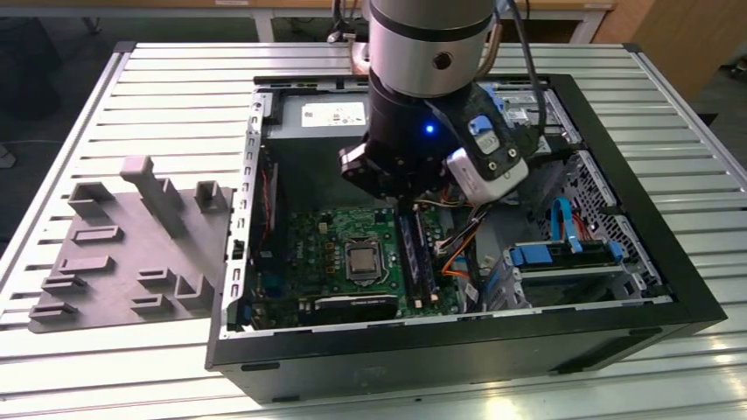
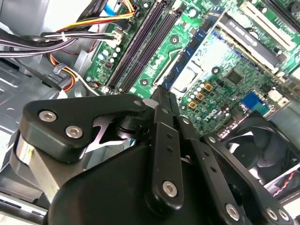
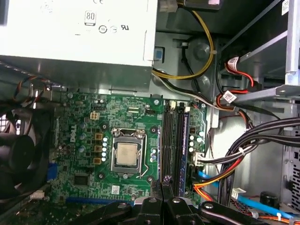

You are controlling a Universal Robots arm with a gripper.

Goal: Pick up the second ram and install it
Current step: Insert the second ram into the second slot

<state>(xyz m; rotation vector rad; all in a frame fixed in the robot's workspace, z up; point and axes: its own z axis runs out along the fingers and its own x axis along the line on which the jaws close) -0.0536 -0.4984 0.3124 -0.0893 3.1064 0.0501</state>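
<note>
My gripper [image 1: 403, 203] hangs inside the open computer case, just above the black memory slots [image 1: 411, 254] of the green motherboard. Both wrist views show its black fingers pressed together, shut [image 2: 161, 91] [image 3: 164, 190]. The tips line up with the slots [image 3: 171, 140] nearest the processor socket [image 3: 126, 154]. A thin bluish stick [image 3: 184, 140] stands seated in the slot farthest from the socket. I cannot tell whether it is the second ram. Whether a stick sits edge-on between the fingers is hidden.
The grey moulded fixture [image 1: 129, 254] with upright posts lies outside the case, at the exterior view's left. Bundled cables [image 3: 243, 150] run beside the slots. A power supply [image 3: 79, 28] and a fan [image 2: 262, 145] border the board. The case walls [image 1: 467, 359] enclose it.
</note>
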